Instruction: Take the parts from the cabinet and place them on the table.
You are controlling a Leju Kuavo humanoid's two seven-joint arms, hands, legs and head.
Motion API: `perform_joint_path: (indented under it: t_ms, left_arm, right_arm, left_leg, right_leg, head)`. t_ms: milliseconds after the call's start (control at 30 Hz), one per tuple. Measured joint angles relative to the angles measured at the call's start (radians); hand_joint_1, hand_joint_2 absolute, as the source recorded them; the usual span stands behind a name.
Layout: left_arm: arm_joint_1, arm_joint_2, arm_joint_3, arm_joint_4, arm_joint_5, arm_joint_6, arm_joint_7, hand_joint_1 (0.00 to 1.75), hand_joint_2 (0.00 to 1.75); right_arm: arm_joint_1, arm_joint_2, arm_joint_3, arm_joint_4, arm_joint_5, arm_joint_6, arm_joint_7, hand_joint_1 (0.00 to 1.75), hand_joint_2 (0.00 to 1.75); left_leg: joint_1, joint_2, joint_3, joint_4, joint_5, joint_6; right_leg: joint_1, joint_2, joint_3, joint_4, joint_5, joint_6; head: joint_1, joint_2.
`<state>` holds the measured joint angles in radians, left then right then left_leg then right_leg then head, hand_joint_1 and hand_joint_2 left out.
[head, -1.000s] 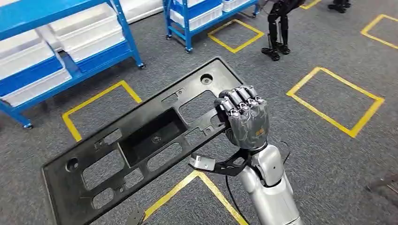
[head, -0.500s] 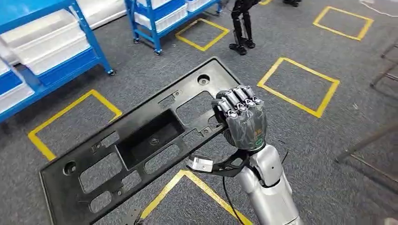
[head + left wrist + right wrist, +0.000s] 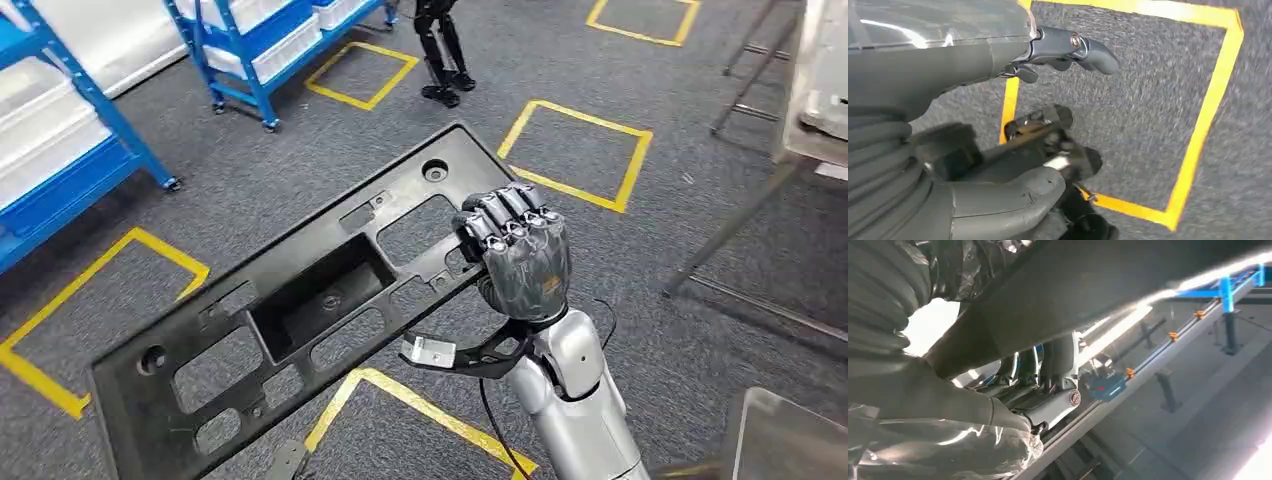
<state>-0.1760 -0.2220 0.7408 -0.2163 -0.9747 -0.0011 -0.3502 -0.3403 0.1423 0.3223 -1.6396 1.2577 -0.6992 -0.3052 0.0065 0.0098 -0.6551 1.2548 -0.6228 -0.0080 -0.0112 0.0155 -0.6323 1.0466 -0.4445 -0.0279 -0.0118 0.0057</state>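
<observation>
One big black part (image 3: 300, 300) is in my right hand (image 3: 515, 262). My fingers (image 3: 505, 222) are curled tight over its long edge, and it hangs flat above the grey floor (image 3: 300, 170). My left hand (image 3: 998, 200) is blurry, but it is open and holds nothing. I think I am carrying it now. Next I must reach the metal table (image 3: 815, 90) and lay it down gently.

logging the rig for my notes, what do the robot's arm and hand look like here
The right arm is glossy silver with rounded segments. The right hand is dark grey metallic, with black fingers tipped by silver joints. A thin black cable runs beside a black bracket at the wrist.
</observation>
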Motion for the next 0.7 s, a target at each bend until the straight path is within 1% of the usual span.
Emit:
perform_joint_path:
  t_ms: [33,67,100,133,167,200,233,267,300,333,367,400,433,467,500,533,567,600,633,667,700]
  left_arm:
    - [0.002,0.000,0.000,0.000,0.000,0.000,0.000,0.00,1.75]
    - [0.003,0.000,0.000,0.000,0.000,0.000,0.001,0.00,1.75]
    - [0.003,0.000,0.000,0.000,0.000,0.000,0.001,0.00,1.75]
    - [0.002,0.000,0.000,0.000,0.000,0.000,0.001,0.00,1.75]
    - [0.001,0.000,0.000,0.000,0.000,0.000,0.001,0.00,1.75]
    - [0.001,0.000,0.000,0.000,0.000,0.000,0.001,0.00,1.75]
    - [0.001,0.001,0.000,0.000,0.000,0.000,0.001,0.00,1.75]
    - [0.001,0.001,0.000,0.000,0.001,0.000,0.001,0.00,1.75]
    - [0.001,0.001,0.000,0.000,0.001,0.000,0.001,0.00,1.75]
    - [0.001,0.001,-0.001,0.000,0.002,0.000,0.002,0.00,1.75]
    - [-0.001,0.000,-0.002,0.000,0.002,0.000,0.002,0.00,1.75]
    - [-0.004,0.000,-0.004,0.000,0.002,-0.001,0.001,0.00,1.75]
    - [-0.004,-0.001,-0.006,0.000,0.002,-0.001,0.000,0.00,1.75]
    - [-0.003,-0.001,-0.007,0.000,0.003,-0.002,0.000,0.00,1.75]
    - [0.000,0.000,-0.008,0.000,0.003,-0.002,0.000,0.00,1.75]
    - [0.002,0.001,-0.008,0.000,0.003,-0.002,0.000,0.00,1.75]
    - [0.003,0.001,-0.008,0.000,0.004,-0.002,0.001,0.00,1.75]
    - [0.003,0.001,-0.010,0.000,0.005,-0.003,0.001,0.00,1.75]
    - [0.002,0.000,-0.011,0.000,0.006,-0.003,0.001,0.00,1.75]
    - [0.002,0.000,-0.012,0.000,0.008,-0.004,0.001,0.00,1.75]
    - [0.001,0.000,-0.014,0.000,0.008,-0.004,0.001,0.00,1.75]
  right_arm:
    - [0.000,0.000,0.001,0.000,0.000,0.000,0.000,1.75,1.75]
    - [0.001,0.000,0.001,0.000,0.000,0.000,0.000,1.75,1.75]
    - [0.001,0.000,0.001,0.000,0.000,0.000,0.000,1.75,1.75]
    - [0.001,0.000,0.001,0.000,0.000,0.000,0.000,1.75,1.75]
    - [0.001,0.000,0.001,0.000,0.000,0.000,0.001,1.75,1.75]
    - [0.000,0.000,0.001,0.000,0.000,0.000,0.002,1.75,1.75]
    - [-0.001,0.000,0.001,0.000,0.000,0.000,0.002,1.75,1.75]
    - [-0.001,0.000,0.002,0.000,0.001,0.000,0.004,1.75,1.75]
    - [-0.001,-0.001,0.002,0.000,0.002,0.000,0.005,1.75,1.75]
    - [0.000,-0.002,0.002,-0.001,0.002,0.000,0.006,1.75,1.75]
    - [0.000,-0.003,0.002,-0.001,0.003,0.000,0.007,1.75,1.75]
    - [0.002,-0.006,0.002,-0.003,0.004,0.000,0.007,1.75,1.75]
    - [-0.001,-0.007,0.002,-0.005,0.005,0.000,0.008,1.75,1.75]
    - [-0.003,-0.007,0.002,-0.006,0.005,0.000,0.010,1.75,1.75]
    - [-0.003,-0.008,0.002,-0.006,0.005,0.000,0.012,1.75,1.75]
    - [-0.003,-0.010,0.001,-0.006,0.005,0.000,0.014,1.75,1.75]
    - [-0.003,-0.013,0.000,-0.006,0.006,0.000,0.016,1.75,1.75]
    - [-0.003,-0.018,0.000,-0.006,0.006,0.000,0.018,1.75,1.75]
    - [-0.003,-0.021,0.000,-0.006,0.007,0.000,0.020,1.75,1.75]
    - [-0.003,-0.023,-0.001,-0.007,0.008,0.000,0.023,1.75,1.75]
    - [-0.004,-0.025,-0.001,-0.010,0.010,0.000,0.026,1.75,1.75]
  left_leg:
    - [0.000,-0.001,-0.031,0.064,-0.020,0.000]
    - [0.000,-0.001,-0.044,0.087,-0.014,0.001]
    - [0.000,-0.002,-0.032,0.058,0.017,0.004]
    - [0.000,-0.006,0.001,-0.013,0.063,0.009]
    - [0.000,-0.023,0.043,-0.102,0.110,0.014]
    - [0.000,-0.062,0.082,-0.190,0.145,0.021]
    - [0.002,-0.102,0.092,-0.214,0.134,0.025]
    - [0.000,-0.095,0.094,-0.228,0.135,0.024]
    - [-0.004,-0.085,0.096,-0.226,0.136,0.025]
    - [-0.005,-0.078,0.096,-0.226,0.138,0.029]
    - [-0.002,-0.064,0.100,-0.243,0.150,0.037]
    - [0.006,-0.046,0.105,-0.259,0.162,0.044]
    - [0.003,-0.037,0.106,-0.266,0.165,0.050]
    - [0.001,-0.022,0.104,-0.266,0.166,0.051]
    - [-0.001,-0.008,0.103,-0.265,0.166,0.052]
    - [-0.002,0.008,0.101,-0.264,0.165,0.053]
    - [-0.003,0.024,0.099,-0.262,0.165,0.053]
    - [-0.003,0.038,0.097,-0.259,0.163,0.052]
    - [-0.002,0.050,0.096,-0.256,0.161,0.051]
    - [-0.001,0.062,0.096,-0.251,0.157,0.049]
    - [-0.001,0.072,0.096,-0.244,0.152,0.044]
  right_leg:
    - [0.002,0.012,-0.002,0.001,0.001,-0.001]
    - [0.003,0.026,-0.002,0.002,0.001,-0.001]
    - [0.003,0.040,-0.002,0.004,0.001,-0.001]
    - [0.003,0.054,-0.001,0.006,0.001,-0.001]
    - [0.003,0.066,0.000,0.007,0.002,0.000]
    - [0.001,0.078,0.000,0.007,0.003,0.002]
    - [0.005,0.087,-0.004,0.008,0.006,0.009]
    - [-0.001,0.098,-0.010,0.008,0.011,0.015]
    - [-0.005,0.109,-0.014,0.004,0.016,0.023]
    - [-0.008,0.121,-0.015,-0.003,0.021,0.032]
    - [-0.005,0.134,-0.017,-0.010,0.028,0.042]
    - [-0.003,0.089,-0.019,0.000,0.018,0.039]
    - [0.002,0.038,-0.033,0.027,-0.011,0.041]
    - [0.003,0.013,-0.061,0.090,-0.052,0.043]
    - [0.001,0.001,-0.094,0.165,-0.089,0.046]
    - [-0.002,-0.004,-0.127,0.238,-0.117,0.050]
    - [-0.003,-0.007,-0.145,0.281,-0.124,0.054]
    - [-0.005,-0.010,-0.137,0.269,-0.106,0.057]
    - [-0.006,-0.017,-0.107,0.216,-0.074,0.059]
    - [-0.007,-0.027,-0.055,0.128,-0.032,0.059]
    - [-0.007,-0.053,-0.002,0.039,0.001,0.058]
  head:
    - [0.000,0.000]
    - [0.000,0.000]
    - [0.000,0.000]
    - [0.000,0.000]
    - [0.000,0.000]
    - [0.000,0.000]
    - [0.001,0.000]
    - [0.000,0.000]
    - [0.001,0.000]
    - [0.000,0.000]
    - [0.000,0.000]
    - [0.001,0.000]
    - [0.002,0.000]
    - [0.000,0.000]
    - [0.001,0.000]
    - [0.001,0.000]
    - [0.001,0.000]
    - [0.001,0.000]
    - [0.001,0.000]
    - [0.001,0.000]
    - [0.001,0.000]
